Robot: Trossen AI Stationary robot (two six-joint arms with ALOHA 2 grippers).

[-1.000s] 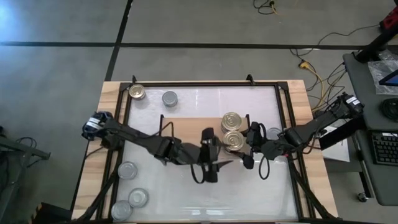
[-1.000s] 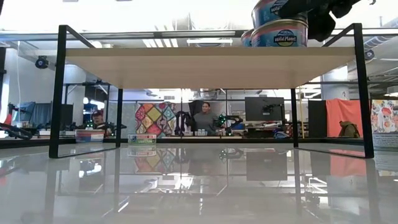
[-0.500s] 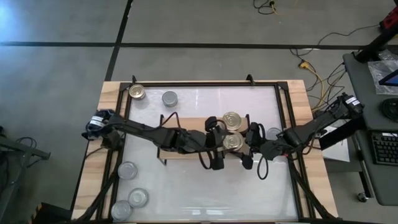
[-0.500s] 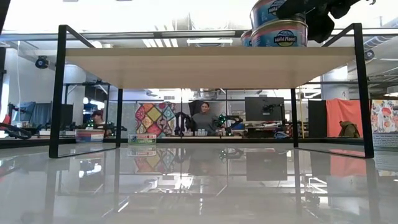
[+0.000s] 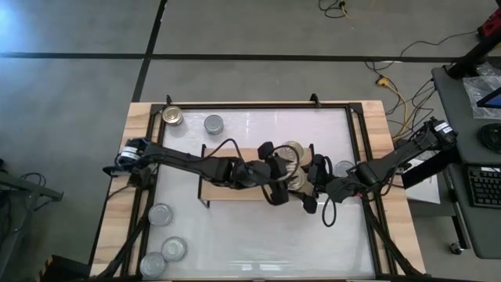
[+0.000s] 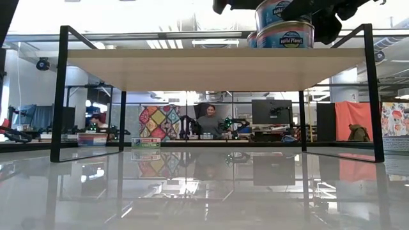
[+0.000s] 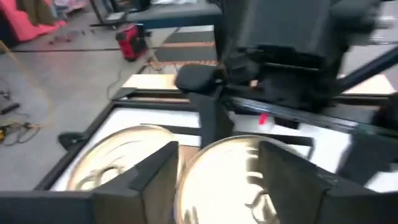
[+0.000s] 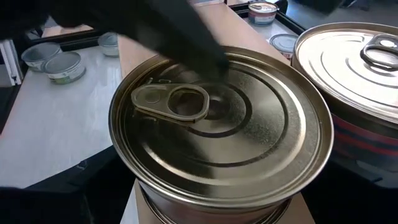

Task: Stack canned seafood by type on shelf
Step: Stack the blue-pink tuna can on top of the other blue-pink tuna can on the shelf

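**Both grippers at the gold cans on the shelf**

Your left gripper (image 5: 280, 168) is over the shelf (image 5: 227, 192), its fingers (image 7: 155, 183) spread to either side of a gold-topped can (image 7: 233, 180); you cannot tell whether they touch its sides. A second gold-topped can (image 7: 118, 165) stands just beside it. From above, both gold cans (image 5: 293, 153) sit at the right end of the shelf, largely hidden under the arms.

Your right gripper (image 5: 313, 188) waits at the shelf's right end with its jaws wide apart, gripping nothing; a gold pull-tab lid (image 8: 217, 121) fills its wrist view.

On the surface (image 5: 250, 125), another gold can (image 5: 172, 117) and a silver can (image 5: 213, 123) stand at the far left. Three more silver cans (image 5: 160, 214) sit near the left front corner.
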